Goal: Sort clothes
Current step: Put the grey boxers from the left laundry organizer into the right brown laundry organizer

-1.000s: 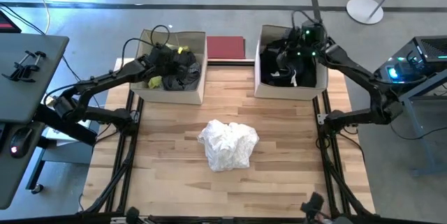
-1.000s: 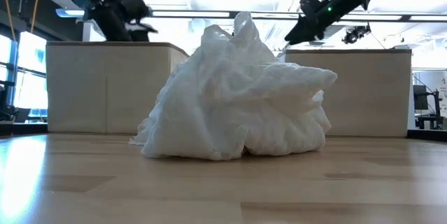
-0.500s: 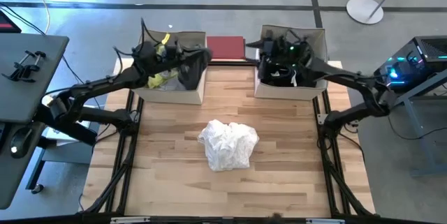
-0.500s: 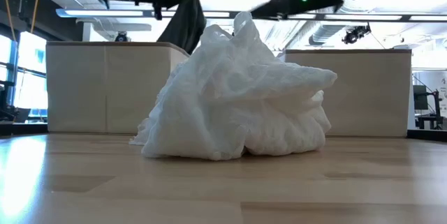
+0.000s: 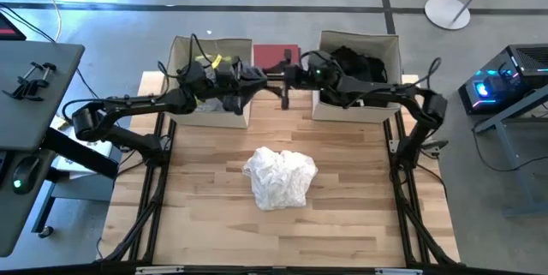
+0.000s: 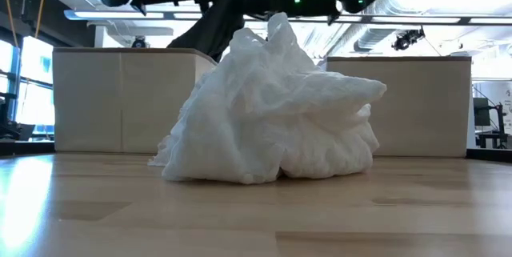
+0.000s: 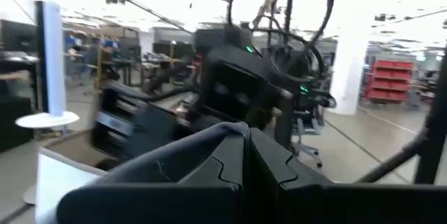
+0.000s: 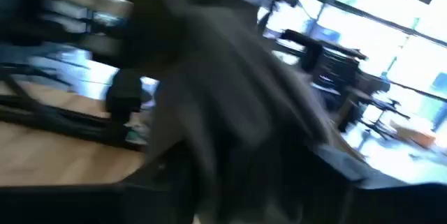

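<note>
Showing no readable text, label, brand, number or sign in any view. Appearing only as blurred shapes in the room behind, with nothing legible on the boxes, the arms or the table.

My two matte black jointed arms, slim tubular links, black cables looped along them. Green indicator lights glow on right wrist housing (image 5: 318, 73). Left gripper's fingers (image 7: 269, 165) dark, notched, interlocking edges.
</note>
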You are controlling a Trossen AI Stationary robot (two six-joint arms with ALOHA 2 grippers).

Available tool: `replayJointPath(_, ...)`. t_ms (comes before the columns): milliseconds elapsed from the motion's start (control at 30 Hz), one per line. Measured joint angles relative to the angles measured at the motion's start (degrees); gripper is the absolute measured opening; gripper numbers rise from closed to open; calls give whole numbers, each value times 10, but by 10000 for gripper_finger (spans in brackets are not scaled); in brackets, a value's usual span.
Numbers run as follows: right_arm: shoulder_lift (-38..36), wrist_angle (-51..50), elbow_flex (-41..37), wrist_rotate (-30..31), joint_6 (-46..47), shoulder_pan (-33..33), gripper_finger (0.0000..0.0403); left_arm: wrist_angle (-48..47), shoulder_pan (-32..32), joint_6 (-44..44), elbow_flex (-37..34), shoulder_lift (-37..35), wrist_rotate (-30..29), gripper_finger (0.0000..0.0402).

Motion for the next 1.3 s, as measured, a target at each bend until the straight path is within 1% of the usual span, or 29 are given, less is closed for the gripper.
replayJointPath(33, 7, -8, 11, 18, 2, 0, 178, 0, -1, -1, 0, 2, 5, 0)
replayJointPath(100, 16, -29, 28, 27, 2, -1, 134, -1, -5, -1, 0, 4, 5, 0)
replayJointPath(200, 17, -51, 36, 27, -1, -3, 42, -1, -9, 0, 0, 4, 8, 3)
replayJointPath(233, 13, -59, 36, 30, -4, -6, 22, -2, -9, 0, 0, 1, 8, 7)
replayJointPath(267, 6, -69, 36, 46, -6, -8, 14, -5, -9, 1, 0, -2, 9, 13)
replayJointPath(333, -18, -95, 36, 122, -1, -15, 16, -6, -7, 17, 0, -10, 34, 31)
replayJointPath(467, -84, -181, 36, 270, -47, -39, 4, -19, -7, 46, 0, -33, 78, 71)
replayJointPath(567, -147, -231, 36, 365, -82, -52, 4, -50, -4, 71, 0, -42, 73, 94)
replayJointPath(700, -229, -292, 36, 484, -127, -70, 3, -90, 4, 104, 0, -54, 73, 108)
replayJointPath(867, -321, -370, 36, 550, -137, -91, 2, -126, 18, 111, 0, -53, 67, 110)
replayJointPath(967, -357, -421, 36, 600, -111, -119, 1, -151, 27, 126, 0, -53, 66, 110)
replayJointPath(1033, -372, -460, 37, 611, -77, -145, 1, -156, 33, 126, 0, -53, 65, 110)
replayJointPath(1133, -374, -541, 37, 600, -30, -192, 1, -162, 41, 129, 0, -53, 65, 110)
replayJointPath(1167, -370, -568, 37, 607, -22, -210, 1, -164, 43, 130, 0, -53, 65, 110)
replayJointPath(1233, -360, -601, 35, 648, -24, -241, 1, -165, 45, 130, 0, -53, 64, 110)
replayJointPath(1300, -348, -582, 35, 686, -30, -245, 1, -165, 47, 130, 0, -53, 64, 110)
